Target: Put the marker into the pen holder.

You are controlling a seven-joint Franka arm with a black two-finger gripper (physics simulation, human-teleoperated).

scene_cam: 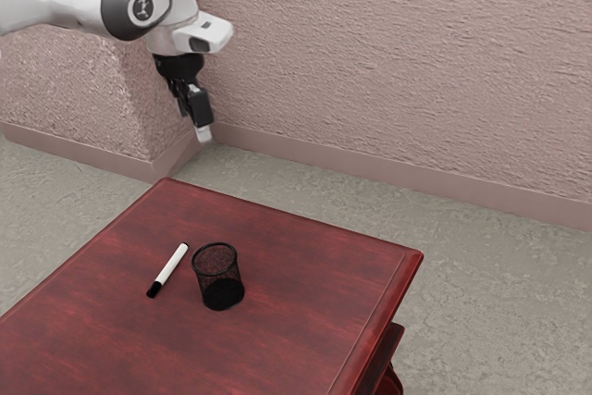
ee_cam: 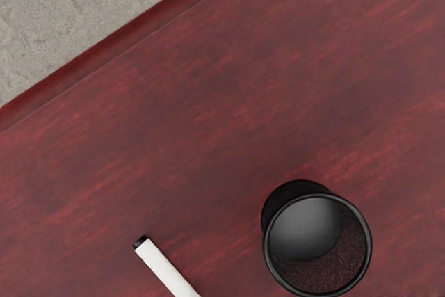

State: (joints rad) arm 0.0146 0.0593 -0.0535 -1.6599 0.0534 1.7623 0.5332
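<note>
Red tabletop [scene_cam: 296, 265] bears the marker [scene_cam: 170, 266] slantwise, cap [scene_cam: 154, 290] toward exterior view's lower left; gripper [scene_cam: 201, 129] state, I can't tell.

The white marker [ee_cam: 167, 268] with a black end lay on the dark red bench [ee_cam: 174, 144], near the upright black mesh pen holder [ee_cam: 318, 245], while grey floor [ee_cam: 76, 19] showed beyond the bench's edge.

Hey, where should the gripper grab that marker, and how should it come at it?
Grip the marker around the middle of its white barrel, coming from above. It lies flat on the table and is long and slim, so closing across its width, one finger on each long side, looks best. The pen holder stands beside it, so leave that side some room.
</note>
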